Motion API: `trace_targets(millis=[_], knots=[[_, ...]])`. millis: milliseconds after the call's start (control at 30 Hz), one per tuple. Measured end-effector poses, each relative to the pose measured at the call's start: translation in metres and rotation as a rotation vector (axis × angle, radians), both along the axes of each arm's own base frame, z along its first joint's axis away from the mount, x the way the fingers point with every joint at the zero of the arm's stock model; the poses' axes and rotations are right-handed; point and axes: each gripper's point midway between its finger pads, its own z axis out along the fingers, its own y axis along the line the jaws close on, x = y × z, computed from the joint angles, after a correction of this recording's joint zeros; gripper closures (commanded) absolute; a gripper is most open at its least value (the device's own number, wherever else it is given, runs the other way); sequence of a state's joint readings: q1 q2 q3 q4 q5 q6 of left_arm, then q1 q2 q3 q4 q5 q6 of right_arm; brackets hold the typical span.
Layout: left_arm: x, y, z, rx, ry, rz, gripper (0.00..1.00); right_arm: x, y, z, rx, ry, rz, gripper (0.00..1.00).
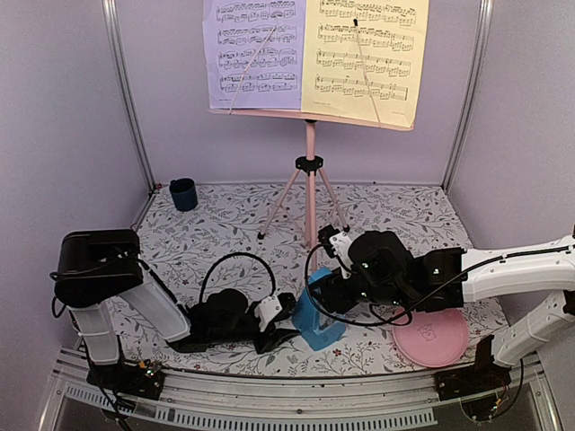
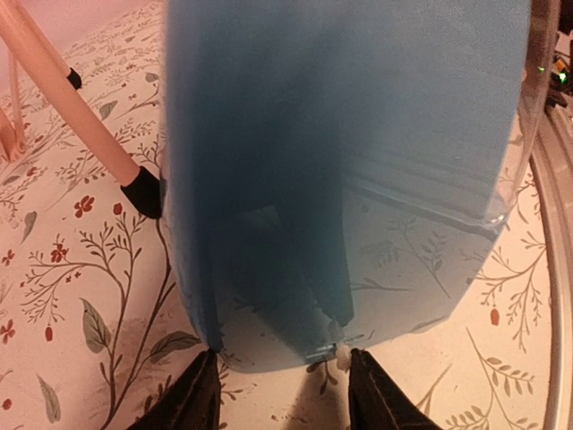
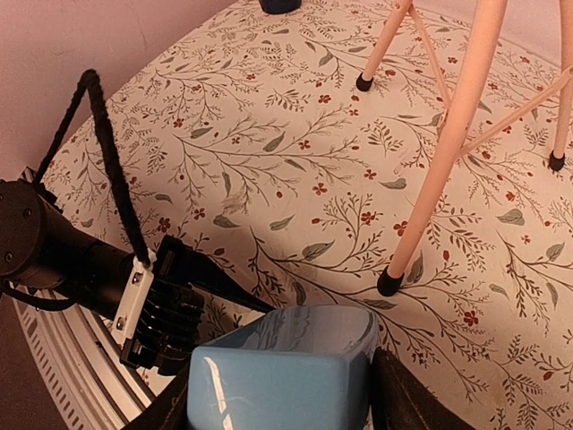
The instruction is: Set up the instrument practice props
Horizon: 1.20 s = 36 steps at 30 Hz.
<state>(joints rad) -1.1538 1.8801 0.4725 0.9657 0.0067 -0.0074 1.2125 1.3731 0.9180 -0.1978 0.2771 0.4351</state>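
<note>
Floral surface [image 1: 216, 224], near centre: blue metronome [image 1: 316, 321] stands roughly upright. Right end effector [image 3: 282, 399] clamps its top from the right. Left end effector [image 2: 286, 394], fingers parted, sits just left of its base, not gripping.

Place: a robot lab test booth, not a home or a music room.
Walls: plain lavender panels [image 1: 54, 135] close in the back and both sides, joined by bare metal corner posts [image 1: 126, 99].
Surface: the tabletop [image 1: 216, 224] wears a white cloth printed with leafy sprigs and small red flowers [image 3: 295, 170] and ends at a ribbed aluminium rail [image 1: 296, 404].
Machines: a black-and-white left arm [image 1: 153, 305] and right arm [image 1: 512, 269] are mounted at that edge, trailing black cables [image 3: 109, 157].
Props: a pink tripod music stand [image 1: 310, 171] and a blue pyramid-shaped plastic metronome [image 1: 312, 319] look staged.
</note>
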Motion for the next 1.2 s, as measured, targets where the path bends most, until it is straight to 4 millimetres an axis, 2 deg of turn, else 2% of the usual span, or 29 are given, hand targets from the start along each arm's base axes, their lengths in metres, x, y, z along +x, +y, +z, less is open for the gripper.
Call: trace_targets(millis=[367,1200], knots=[[0.0009,-0.0019,-0.0013,0.006,0.004,0.000,0.49,-0.0002,-0.0017,-0.0001,0.001,-0.004,0.000,0.43],[0.0033,-0.0047,-0.0022,0.003,0.014,0.013,0.56,0.0025,-0.0038,0.0002,-0.001,-0.010,-0.014,0.43]])
